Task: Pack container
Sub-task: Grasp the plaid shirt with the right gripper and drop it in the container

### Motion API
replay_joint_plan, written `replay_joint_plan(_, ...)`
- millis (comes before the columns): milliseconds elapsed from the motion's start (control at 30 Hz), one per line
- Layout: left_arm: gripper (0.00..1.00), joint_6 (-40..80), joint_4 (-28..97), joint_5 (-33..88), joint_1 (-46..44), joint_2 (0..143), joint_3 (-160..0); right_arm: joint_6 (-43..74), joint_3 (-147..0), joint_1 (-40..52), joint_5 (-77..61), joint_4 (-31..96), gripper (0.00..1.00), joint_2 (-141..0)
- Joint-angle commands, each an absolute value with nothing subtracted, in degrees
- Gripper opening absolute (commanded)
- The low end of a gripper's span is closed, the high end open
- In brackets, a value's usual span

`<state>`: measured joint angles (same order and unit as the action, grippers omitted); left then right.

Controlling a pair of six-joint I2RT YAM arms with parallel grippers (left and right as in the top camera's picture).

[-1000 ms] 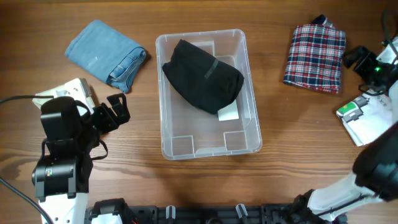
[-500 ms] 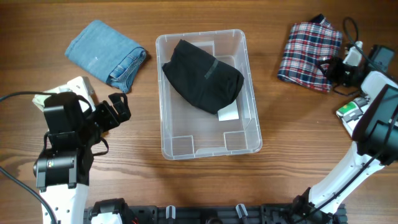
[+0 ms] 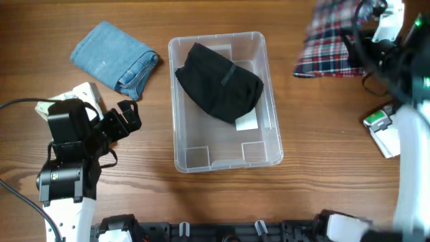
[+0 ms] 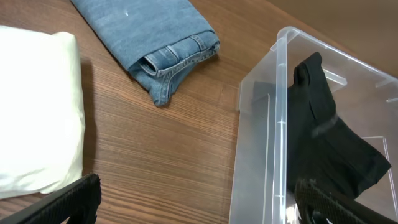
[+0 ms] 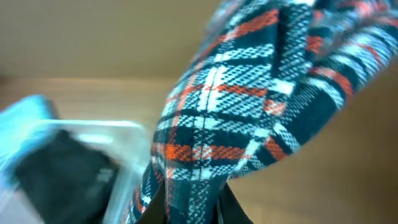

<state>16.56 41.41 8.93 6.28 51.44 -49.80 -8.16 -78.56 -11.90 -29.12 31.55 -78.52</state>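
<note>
Container [image 3: 180,101] stands at the middle of the bench [image 3: 322,168], long side running away from the robot, between the two arms.

The right end effector [image 5: 189,202] is pinching a plaid cloth [image 5: 249,93]: in the right wrist view its two dark fingers [image 5: 155,208] press against a fold of the red, white and navy fabric, which fills most of that view. From overhead the cloth [image 3: 329,47] is a blur at the far right of the bench, well apart from the container.

The left end effector [image 3: 124,121] is spread wide and holds nothing, near the container's left wall. Just behind it lies a folded cream cloth [image 4: 37,112], and beyond that folded jeans [image 3: 114,57].

Inside the container a black garment [image 3: 218,81] fills the far half; the near half shows bare clear base.
</note>
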Motion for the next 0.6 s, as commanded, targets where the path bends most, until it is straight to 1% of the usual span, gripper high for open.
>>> replay_joint_plan(0,1.0,15.44,41.25,9.56,6.61,51.4,-51.03,-27.62,-79.29,-0.25,-30.0,38.5,0.04,-68.49)
replay_joint_plan(33,1.0,15.44,41.25,9.56,6.61,51.4,-51.03,-33.69,-79.29,3.99,-29.78,41.87,0.04,-67.22)
replay_joint_plan(100,1.0,15.44,41.25,9.58,6.61,51.4,-51.03,-39.86,-79.26,11.35,-28.18,47.07,0.04,-67.33)
replay_joint_plan(167,1.0,15.44,41.3,9.58,6.61,51.4,-51.03,-45.36,-79.24,17.82,-27.64,51.42,0.05,-70.72)
replay_joint_plan(267,1.0,15.44,41.63,9.58,6.61,51.4,-51.03,-51.07,-79.22,24.01,-27.86,54.52,0.04,-77.1)
replay_joint_plan(333,1.0,15.44,41.69,9.58,6.61,51.4,-51.03,-54.13,-79.24,27.44,-27.83,54.85,0.04,-81.87)
replay_joint_plan(400,1.0,15.44,41.69,9.58,6.61,51.4,-51.03,-54.04,-79.22,29.61,-27.81,55.0,0.04,-86.67)
replay_joint_plan(567,1.0,15.44,41.65,9.56,6.61,51.4,-51.03,-55.72,-79.22,31.18,-27.7,60.88,0.04,-96.62)
